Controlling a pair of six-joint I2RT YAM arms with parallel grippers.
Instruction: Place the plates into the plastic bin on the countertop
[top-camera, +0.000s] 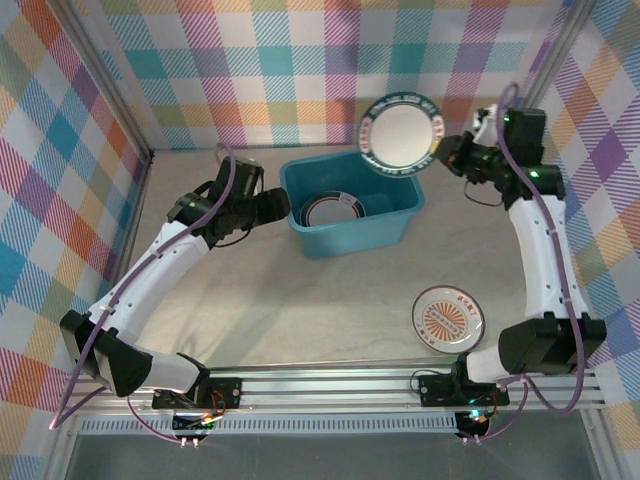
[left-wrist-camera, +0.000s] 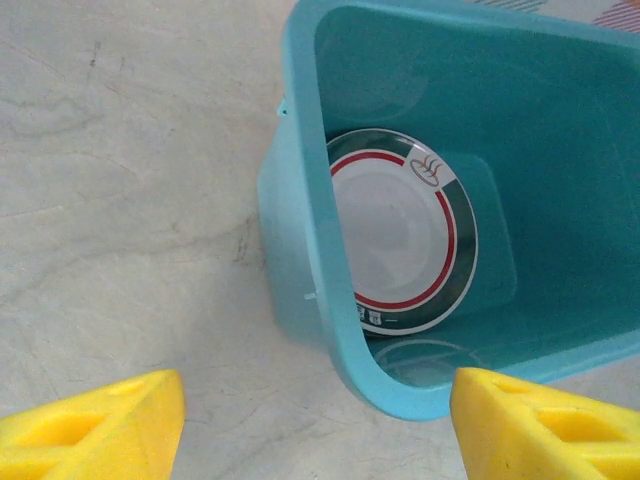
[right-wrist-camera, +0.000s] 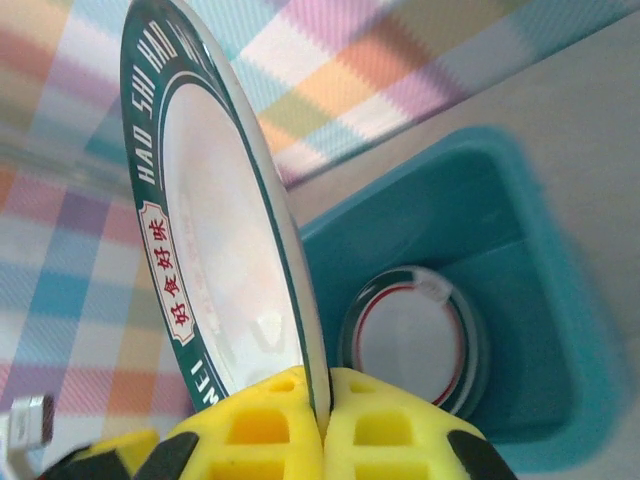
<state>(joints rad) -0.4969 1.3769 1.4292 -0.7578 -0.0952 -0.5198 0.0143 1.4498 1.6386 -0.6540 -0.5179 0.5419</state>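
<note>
Under everything lay the flat beige-grey matte table (top-camera: 300, 300), hemmed by colourful plaid walls (top-camera: 250, 70). Toward its far middle stood the teal-blue rectangular plastic bin (top-camera: 360, 237), rolled rim up, and everything else was placed from it.

Above the bin's far right corner, clear of the rim, hung the round white plate with a dark green lettered rim (top-camera: 400, 135). It was tipped steeply, with its white face turned toward the overhead camera. From the right wrist (right-wrist-camera: 220, 230) it stood almost edge-on, with red characters on a white panel in its border.

Well apart from the bin, nearer the arm bases and off to its right, the round white plate with an orange sunburst centre (top-camera: 448, 320) lay flat on the table.

Inside the bin, flat on the floor toward its left end, rested the round white plate ringed in red and dark green (top-camera: 335, 210), face up (left-wrist-camera: 400, 245).

Just right of the bin's far right corner, the right gripper (top-camera: 445, 152) was clenched on the lettered plate's right edge, one yellow finger pressed on each face (right-wrist-camera: 322, 400).

Just beside the bin's left end, the left gripper (top-camera: 280, 207) was released, its yellow fingers (left-wrist-camera: 100, 425) spread wide and grasping nothing. The bin's corner lay ahead between them.
</note>
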